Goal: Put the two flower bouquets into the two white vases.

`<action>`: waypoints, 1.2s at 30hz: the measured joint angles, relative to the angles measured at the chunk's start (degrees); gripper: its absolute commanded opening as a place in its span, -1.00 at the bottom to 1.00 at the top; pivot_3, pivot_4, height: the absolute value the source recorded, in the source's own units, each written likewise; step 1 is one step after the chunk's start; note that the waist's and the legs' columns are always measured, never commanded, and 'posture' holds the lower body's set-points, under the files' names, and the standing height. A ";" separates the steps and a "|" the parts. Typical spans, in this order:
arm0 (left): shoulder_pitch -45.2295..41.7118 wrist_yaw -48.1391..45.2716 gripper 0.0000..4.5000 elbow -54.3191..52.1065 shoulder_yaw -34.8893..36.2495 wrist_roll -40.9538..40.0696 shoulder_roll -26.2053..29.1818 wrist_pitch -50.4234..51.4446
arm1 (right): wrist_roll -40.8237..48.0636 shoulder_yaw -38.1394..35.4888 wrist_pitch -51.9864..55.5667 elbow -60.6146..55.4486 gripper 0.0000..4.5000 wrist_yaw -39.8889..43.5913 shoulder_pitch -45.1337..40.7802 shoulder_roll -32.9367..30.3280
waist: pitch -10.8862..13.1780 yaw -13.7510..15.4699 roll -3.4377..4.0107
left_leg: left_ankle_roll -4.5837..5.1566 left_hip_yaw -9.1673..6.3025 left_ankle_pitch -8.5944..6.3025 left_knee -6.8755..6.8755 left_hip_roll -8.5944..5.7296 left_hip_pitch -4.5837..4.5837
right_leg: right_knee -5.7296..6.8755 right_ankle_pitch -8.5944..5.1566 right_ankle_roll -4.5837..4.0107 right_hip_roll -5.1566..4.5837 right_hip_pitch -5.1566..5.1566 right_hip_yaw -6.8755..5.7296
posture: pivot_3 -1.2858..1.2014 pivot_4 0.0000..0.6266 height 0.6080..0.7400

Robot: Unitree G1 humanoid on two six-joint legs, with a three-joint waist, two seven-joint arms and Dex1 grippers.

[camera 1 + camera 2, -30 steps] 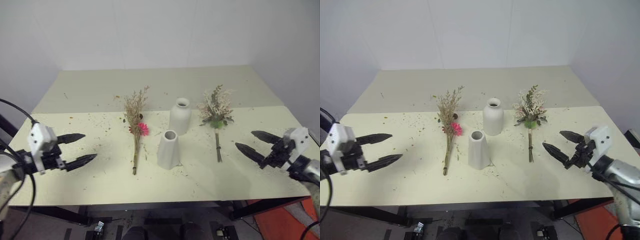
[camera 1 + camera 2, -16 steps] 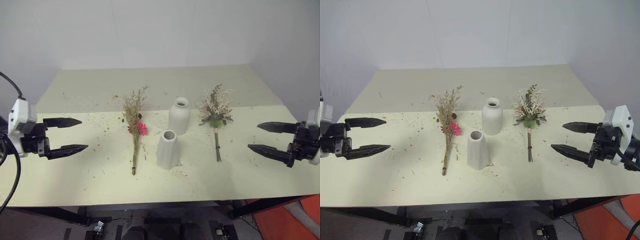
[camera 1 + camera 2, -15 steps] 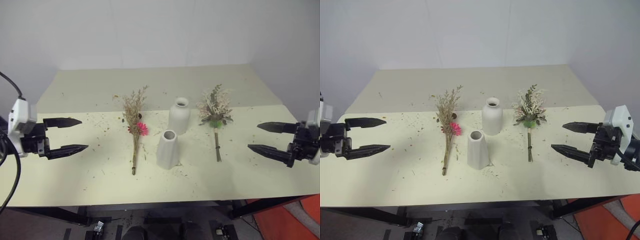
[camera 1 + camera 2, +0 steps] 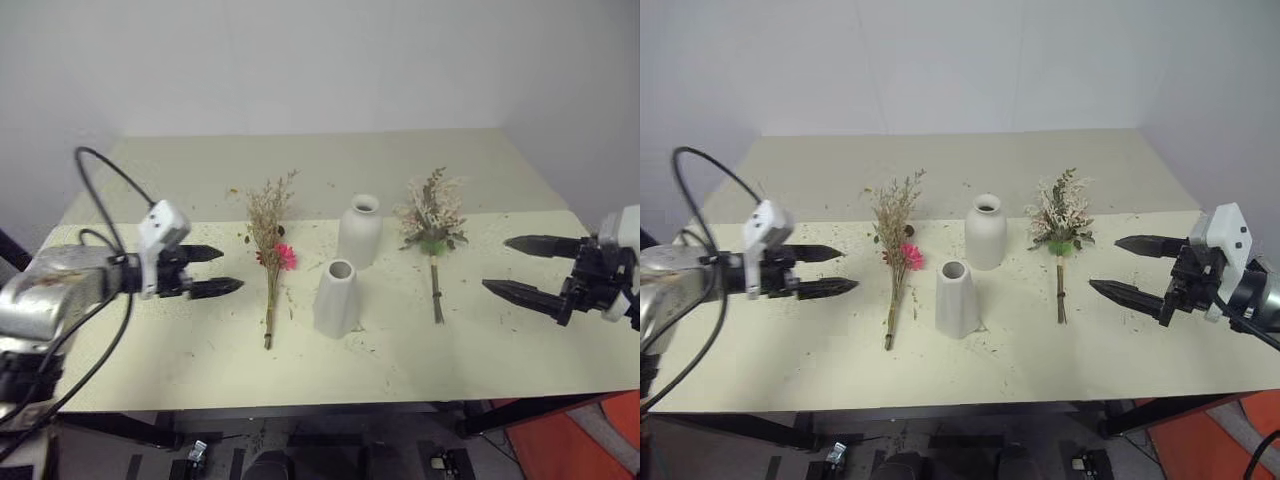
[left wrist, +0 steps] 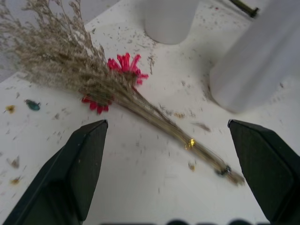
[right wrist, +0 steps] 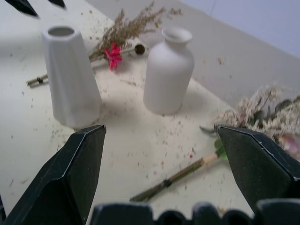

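- We see the thin bouquet lying flat on the tabletop, left of the two vases, with its heads to the far side and its stem end to the near side.
- The fuller bouquet lies flat to the right of the vases, also with its stems pointing near.
- The bottle-shaped vase stands upright behind the tapered vase; both are empty.
- Our left end effector hovers just left of the thin bouquet, its fingers spread wide and holding nothing.
- Our right end effector hangs to the right of the fuller bouquet, also wide and empty.
- We judge both bunches very light and brittle; the dried heads would crumble and shed, as the crumbs on the tabletop suggest.
- We think the bound stems, below the heads, are the place to take hold.
- The stems are thin and lie flat, so the fingers must come low.
- The vases look light and easy to tip, with narrow mouths.
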 measured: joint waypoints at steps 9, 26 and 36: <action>-14.42 15.84 0.99 11.87 -17.03 10.91 -14.09 16.58 | 0.68 2.62 0.34 -0.24 1.00 2.12 -6.14 -0.48 | 0.01 -0.41 -0.02 | 0.00 -0.01 0.00 0.03 -0.03 -0.01 | 0.05 -0.01 0.01 0.03 -0.07 0.06 | 0.03 -0.52 1.00; -17.53 17.10 -0.01 20.33 -18.67 16.71 -18.23 13.97 | -1.10 8.74 0.45 1.21 1.00 2.42 -9.77 0.98 | 0.02 -0.06 -0.04 | -0.03 -0.02 0.02 0.11 -0.06 -0.09 | 0.10 0.00 0.01 -0.02 -0.14 0.04 | 0.03 -0.52 1.00; -17.45 18.17 -0.99 21.10 -15.72 16.93 -18.17 14.27 | -1.27 9.12 0.43 3.04 1.00 3.80 -11.32 1.03 | 0.02 -0.08 -0.04 | -0.03 -0.03 0.02 0.12 -0.05 -0.09 | 0.12 0.00 0.00 -0.02 -0.15 0.04 | 0.03 -0.52 1.00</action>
